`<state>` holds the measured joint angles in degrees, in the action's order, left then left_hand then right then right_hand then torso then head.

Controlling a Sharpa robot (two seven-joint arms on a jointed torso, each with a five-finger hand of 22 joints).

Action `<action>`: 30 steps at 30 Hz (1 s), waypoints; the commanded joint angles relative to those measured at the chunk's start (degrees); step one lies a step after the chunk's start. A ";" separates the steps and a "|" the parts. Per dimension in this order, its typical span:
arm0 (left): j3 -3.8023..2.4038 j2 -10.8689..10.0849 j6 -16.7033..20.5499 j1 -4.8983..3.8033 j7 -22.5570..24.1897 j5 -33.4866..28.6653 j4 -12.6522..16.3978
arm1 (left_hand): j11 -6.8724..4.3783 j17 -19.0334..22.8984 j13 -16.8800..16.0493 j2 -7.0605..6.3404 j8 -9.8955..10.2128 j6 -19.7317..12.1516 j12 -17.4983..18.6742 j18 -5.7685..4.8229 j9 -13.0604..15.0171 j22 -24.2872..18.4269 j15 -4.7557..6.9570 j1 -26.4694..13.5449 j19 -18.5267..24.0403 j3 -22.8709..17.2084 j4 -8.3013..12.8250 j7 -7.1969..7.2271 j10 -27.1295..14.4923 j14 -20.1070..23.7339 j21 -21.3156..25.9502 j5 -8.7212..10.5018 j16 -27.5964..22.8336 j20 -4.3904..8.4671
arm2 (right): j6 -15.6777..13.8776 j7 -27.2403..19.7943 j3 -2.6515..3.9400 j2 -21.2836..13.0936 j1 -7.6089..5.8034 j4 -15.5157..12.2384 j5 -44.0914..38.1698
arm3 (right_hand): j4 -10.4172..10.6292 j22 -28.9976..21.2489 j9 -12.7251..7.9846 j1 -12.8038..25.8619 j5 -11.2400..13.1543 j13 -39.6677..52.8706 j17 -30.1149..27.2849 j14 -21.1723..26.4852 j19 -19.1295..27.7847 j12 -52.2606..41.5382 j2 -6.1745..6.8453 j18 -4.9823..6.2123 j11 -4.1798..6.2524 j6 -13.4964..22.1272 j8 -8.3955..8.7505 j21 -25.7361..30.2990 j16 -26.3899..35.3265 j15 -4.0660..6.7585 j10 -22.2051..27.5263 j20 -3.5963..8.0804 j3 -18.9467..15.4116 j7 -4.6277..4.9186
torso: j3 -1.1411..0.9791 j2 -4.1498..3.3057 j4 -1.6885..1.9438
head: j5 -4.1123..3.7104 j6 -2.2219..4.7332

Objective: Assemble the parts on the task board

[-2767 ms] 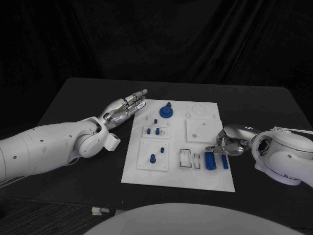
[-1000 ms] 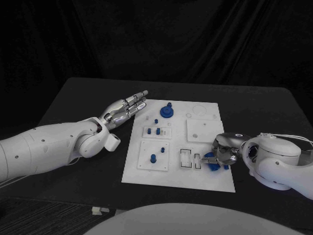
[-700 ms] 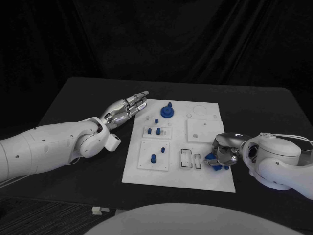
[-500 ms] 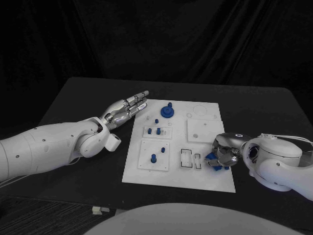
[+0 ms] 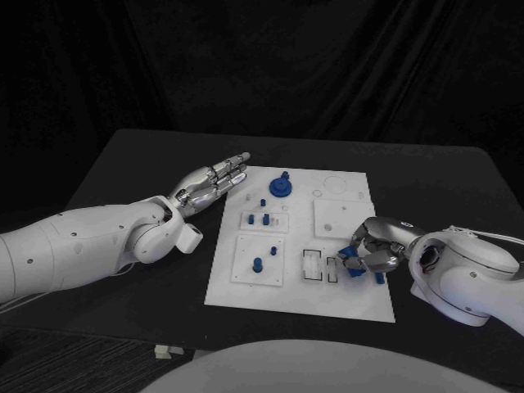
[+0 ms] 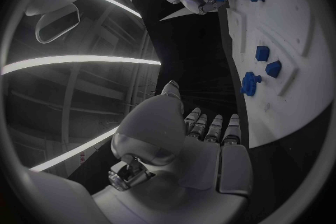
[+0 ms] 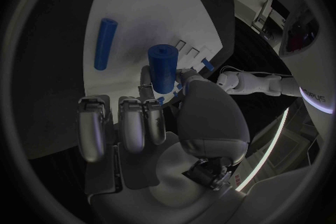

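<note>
Blue cylinder up off the task board [image 5: 333,304], pinched in the right hand [image 5: 374,254]!

The white board lies flat mid-table, and the thick blue peg [image 7: 162,69] is held tilted between the hand's fingertips, near the board's right edge. Just beside it on the plate lies a slimmer blue rod [image 7: 104,43], flat, alone. Towards the far edge stands a round blue knob part [image 5: 280,186]. Down the left side, small blue pegs [image 5: 257,219] stand in one raised block, and two blue pegs stand in the block nearer the front edge.
</note>
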<state>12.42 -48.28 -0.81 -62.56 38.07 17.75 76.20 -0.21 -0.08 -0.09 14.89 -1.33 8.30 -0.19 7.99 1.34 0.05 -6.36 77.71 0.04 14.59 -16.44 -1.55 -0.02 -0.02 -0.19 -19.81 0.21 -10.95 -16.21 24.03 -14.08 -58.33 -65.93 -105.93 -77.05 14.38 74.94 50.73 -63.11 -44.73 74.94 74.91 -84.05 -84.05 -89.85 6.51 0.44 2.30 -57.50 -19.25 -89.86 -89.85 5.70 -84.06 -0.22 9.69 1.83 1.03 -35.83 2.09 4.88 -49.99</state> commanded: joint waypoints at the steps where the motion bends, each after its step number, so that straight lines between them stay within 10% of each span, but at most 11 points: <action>1: -0.06 0.17 -0.60 0.08 0.50 -0.30 0.04 | 0.38 0.08 0.09 0.20 -0.35 0.19 0.19 0.74 0.08 -0.05 -0.30 0.56 -0.04 -0.28 0.20 -0.23 0.02 0.02 0.19 -0.29 -0.21 -0.31 | -5.11 -0.73 0.10 -0.16 -0.38 -0.59 10.31 | -10.52 15.06 2.55 -0.39 1.67 15.06 15.09 -5.95 -5.95 -0.15 -1.91 -0.44 0.24 -0.07 -0.09 -0.14 -0.15 0.11 -5.94 -0.41 11.00 -0.48 | 0.07 0.02 0.04 | -0.13 -0.01; 21: -0.06 0.75 -0.77 0.08 0.24 -0.30 -0.31 | 0.46 0.08 0.09 0.18 -0.33 0.17 0.19 0.70 0.08 -0.05 -0.44 0.65 -0.04 -0.30 0.25 -0.25 0.02 0.02 0.19 -0.42 -0.21 -0.41 | -1.03 2.52 0.08 4.71 -0.28 2.81 18.26 | -7.53 14.53 2.74 4.73 19.45 15.06 13.98 -5.72 -5.21 -0.15 -3.65 -0.05 -0.27 0.12 2.01 1.12 0.38 -0.31 -5.94 -0.79 8.40 0.06 | 0.00 -0.09 -0.08 | -0.27 -0.01; 30: -0.06 0.85 -0.98 0.08 0.02 -0.30 -0.41 | 0.46 0.08 0.09 0.18 -0.33 0.18 0.19 0.69 0.07 -0.05 -0.48 0.67 -0.04 -0.31 0.26 -0.28 0.02 0.02 0.19 -0.46 -0.21 -0.44 | -0.21 3.59 0.09 6.77 -0.09 3.72 15.85 | -5.84 14.25 2.90 6.61 23.39 15.06 13.35 -5.58 -4.82 -0.15 -3.80 0.16 -0.46 0.11 2.39 1.81 0.69 -0.47 -5.94 -0.96 6.57 0.27 | 0.00 -0.12 0.00 | -0.27 -0.01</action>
<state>12.42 -47.56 -1.03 -62.55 37.67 17.75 75.73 -0.21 -0.05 -0.05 15.12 -1.33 8.30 -0.19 7.99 1.34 0.07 -6.36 77.94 0.04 14.42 -16.28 -1.55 -0.02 -0.02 -0.19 -20.03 0.21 -10.95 -17.70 25.75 -14.02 -51.71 -66.19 -102.23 -59.76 10.74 74.92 53.48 -56.81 -21.67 74.92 74.91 -84.05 -83.94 -89.85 2.88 0.44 2.30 -57.49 -17.03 -88.30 -89.45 5.69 -84.06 -0.74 14.09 1.87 1.03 -35.93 2.08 4.59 -49.99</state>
